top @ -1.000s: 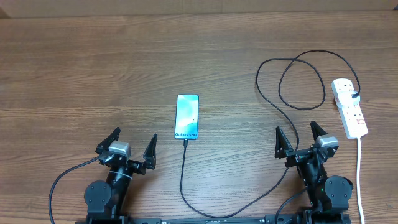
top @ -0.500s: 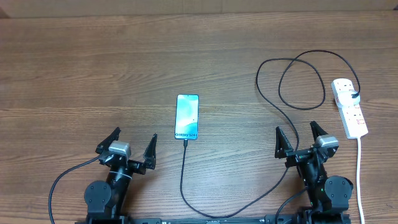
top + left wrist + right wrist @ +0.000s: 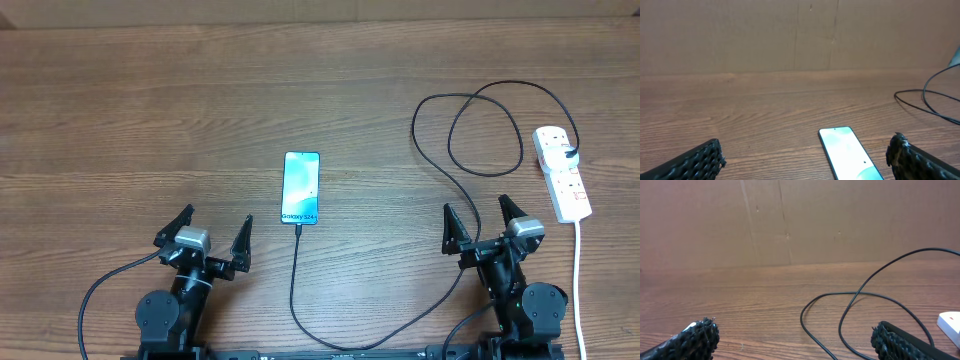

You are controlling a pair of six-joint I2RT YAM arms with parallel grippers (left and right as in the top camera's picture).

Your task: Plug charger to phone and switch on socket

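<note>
Charger (image 3: 294, 265) looks limp and light, best pinched at its stiff tip by the phone's (image 3: 301, 187) six o'clock edge; left gripper (image 3: 218, 214) and right gripper (image 3: 474, 203) gape wide, empty.

The phone (image 3: 301, 188) lies flat with its screen lit. The thin black charger (image 3: 294, 270) meets its near edge, then loops right to the white socket (image 3: 561, 175).

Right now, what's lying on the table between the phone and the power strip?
In the overhead view, only the looped charger cable lies between the phone and the power strip; otherwise that stretch is bare.
</note>
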